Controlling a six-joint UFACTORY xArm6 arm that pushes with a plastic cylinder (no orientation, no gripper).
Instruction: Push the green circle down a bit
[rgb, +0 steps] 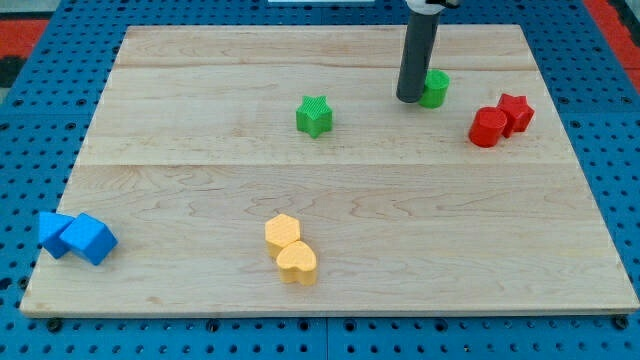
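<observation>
The green circle (435, 89) stands near the view's top right on the wooden board (200, 180). My tip (410, 99) is at the end of the dark rod, right against the circle's left side, partly covering it. A green star (314, 115) lies to the left of my tip, well apart from it.
A red circle (488, 128) and a red star (515, 112) touch each other, lower right of the green circle. A yellow hexagon (282, 232) and a yellow heart (297, 263) sit together at the bottom middle. Two blue blocks (52, 232) (90, 239) lie at the bottom left.
</observation>
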